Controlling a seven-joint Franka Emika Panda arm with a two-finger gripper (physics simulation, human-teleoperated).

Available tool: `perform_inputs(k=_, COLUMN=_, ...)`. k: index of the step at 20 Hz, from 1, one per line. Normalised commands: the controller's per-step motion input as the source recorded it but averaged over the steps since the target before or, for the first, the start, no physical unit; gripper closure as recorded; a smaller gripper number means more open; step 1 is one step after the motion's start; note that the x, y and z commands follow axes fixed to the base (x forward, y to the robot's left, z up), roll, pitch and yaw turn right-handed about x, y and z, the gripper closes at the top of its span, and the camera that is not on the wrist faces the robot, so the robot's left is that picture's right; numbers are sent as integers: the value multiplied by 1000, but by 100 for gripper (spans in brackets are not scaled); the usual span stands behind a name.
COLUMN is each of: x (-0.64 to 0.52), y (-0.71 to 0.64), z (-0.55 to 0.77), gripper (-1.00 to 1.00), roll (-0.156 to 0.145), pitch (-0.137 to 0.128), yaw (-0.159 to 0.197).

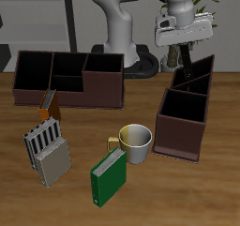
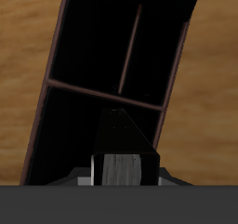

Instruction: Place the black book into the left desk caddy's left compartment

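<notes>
Wooden table [image 1: 220,188], grey room behind; gripper [image 1: 187,61] clamped around black book [image 2: 119,144] over left desk caddy [image 1: 180,127].

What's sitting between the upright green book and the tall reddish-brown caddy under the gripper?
A pale yellow mug stands between the green book and the reddish-brown desk caddy, nearer the book. The exterior view shows it.

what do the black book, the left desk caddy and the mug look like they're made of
The black book, held in the gripper, looks like a matte black cover over paper: pale page edges show at its end. The left desk caddy looks like dark reddish-brown wood or plastic; flat thin walls, no visible grain, so it is open. The mug looks like cream glazed ceramic, smooth with a soft sheen.
</notes>
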Motion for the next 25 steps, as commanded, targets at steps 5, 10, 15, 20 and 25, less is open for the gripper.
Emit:
perform_inputs(k=5, x=137, y=41, z=-317, gripper=100, roll=-4, pitch=59, yaw=21)
perform_inputs(k=10, x=172, y=40, z=-288, gripper=-100, roll=11, pitch=130, yaw=1)
perform_inputs(k=15, x=80, y=-38, z=-75, gripper=-100, roll=-3, pitch=13, yaw=14)
perform_inputs(k=20, x=43, y=-138, z=51, gripper=-100, roll=-14, pitch=1, yaw=-4)
perform_inputs(k=25, x=42, y=-311, z=136, gripper=-100, roll=-28, pitch=-23, yaw=5)
